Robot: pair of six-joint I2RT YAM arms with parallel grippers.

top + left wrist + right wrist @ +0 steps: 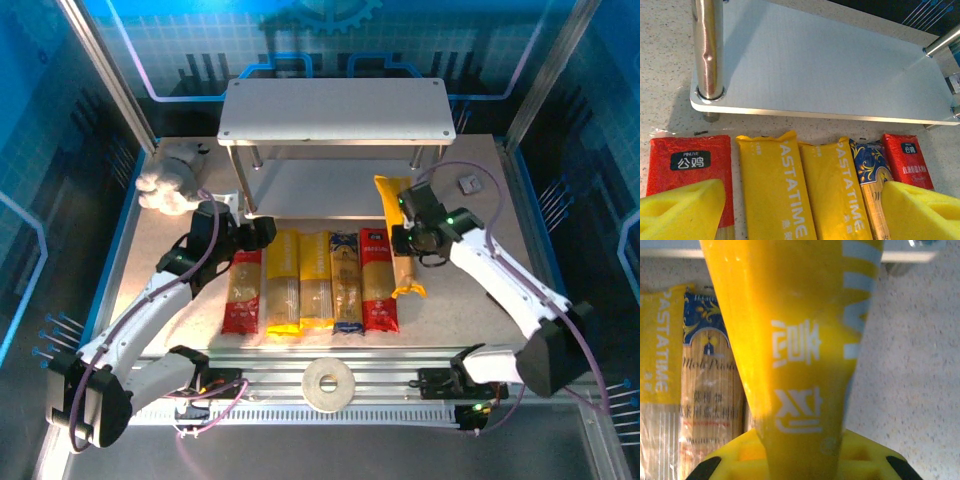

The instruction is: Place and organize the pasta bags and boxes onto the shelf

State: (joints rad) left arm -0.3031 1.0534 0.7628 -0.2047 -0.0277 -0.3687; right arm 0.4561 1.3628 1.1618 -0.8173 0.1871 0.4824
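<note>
Yellow pack [396, 232] is held by the right gripper [412, 238], claw clamped tight round its middle. It hangs just in front of the shelf [335, 110], by the right front leg. Its far end reaches over the lower board [320, 190]; can't tell if it touches. Its near end droops. The row of five packs [316, 285] lies flat side by side in front of the shelf, none on it yet. Left gripper [257, 233] hovers over the row's left end near the shelf's left leg, claw wide open, holding nothing.

Step in hand, my read: get the held pack onto the shelf. To do it well:
- lift clear of the board edge
- keep clear of the right leg
- set it at one side so the others fit alongside
- go slow, since a floppy bag held mid-length may sag and catch
</note>
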